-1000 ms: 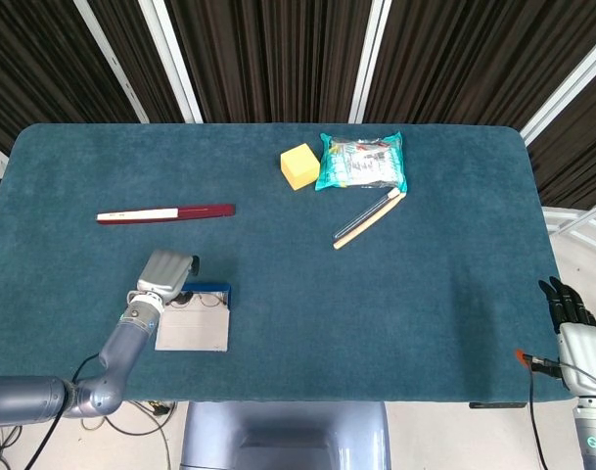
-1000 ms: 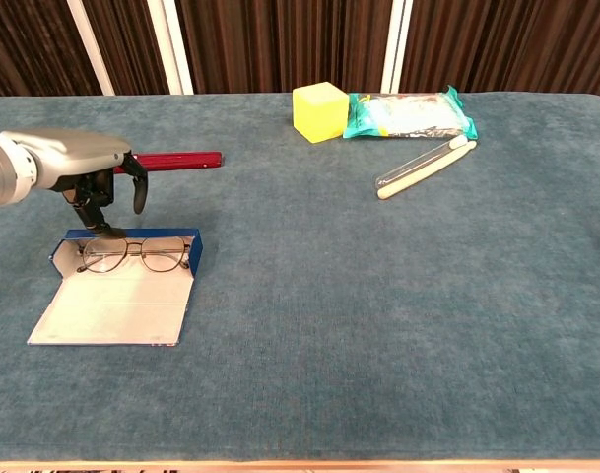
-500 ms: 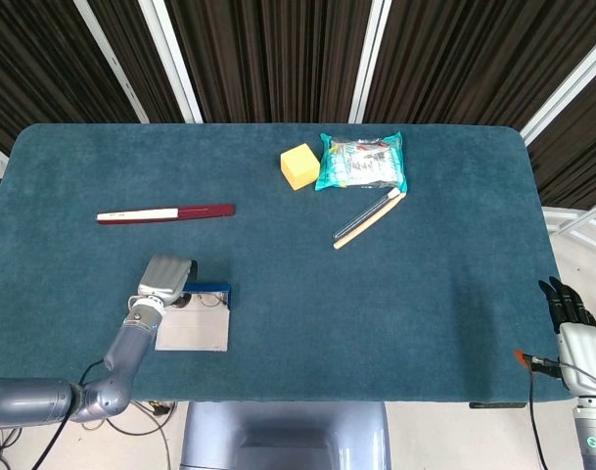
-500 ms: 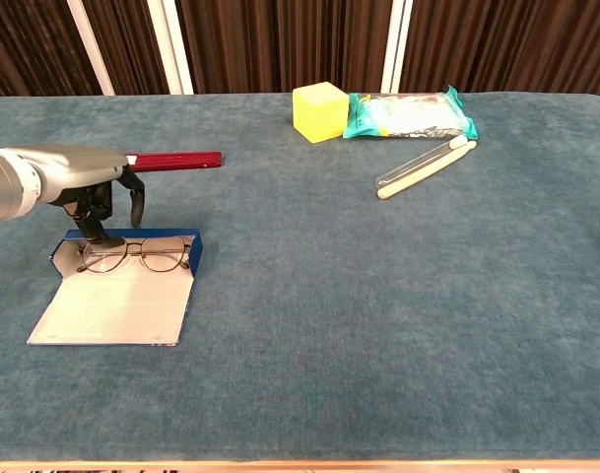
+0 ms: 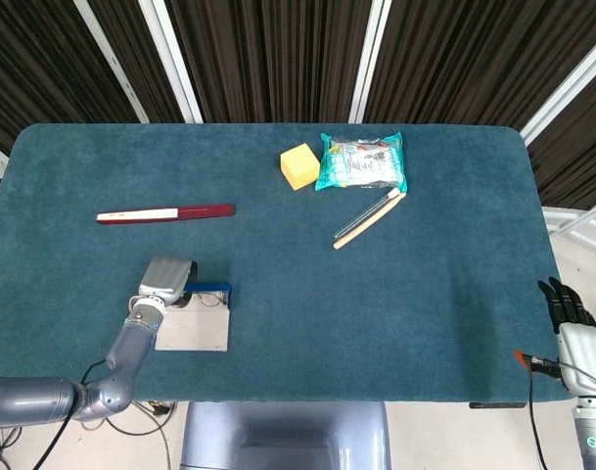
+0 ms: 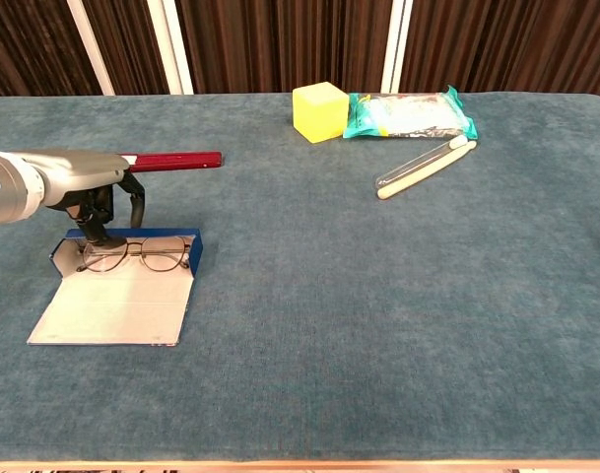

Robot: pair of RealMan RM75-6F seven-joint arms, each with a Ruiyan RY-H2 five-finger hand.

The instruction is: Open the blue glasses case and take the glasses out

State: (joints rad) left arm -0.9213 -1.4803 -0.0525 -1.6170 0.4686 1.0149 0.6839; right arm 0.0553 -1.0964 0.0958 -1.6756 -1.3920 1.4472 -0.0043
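The blue glasses case (image 6: 117,296) lies open on the desk (image 6: 378,296), glasses (image 6: 137,256) inside; left hand (image 6: 107,202), fingers curled down at the frame's left end, should pinch gently and lift straight up

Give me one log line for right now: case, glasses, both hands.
case: open, flat | glasses: in case | left hand: fingertips at glasses' left end, grip unclear | right hand: idle, off table

A robot test lab or demo studio, not a home: a tabletop (image 5: 454,255) covered in teal carpet-like fabric, dark pleated curtains (image 5: 278,59) with white metal frame bars (image 5: 170,59) behind, and loose cables (image 5: 141,416) on the floor below.
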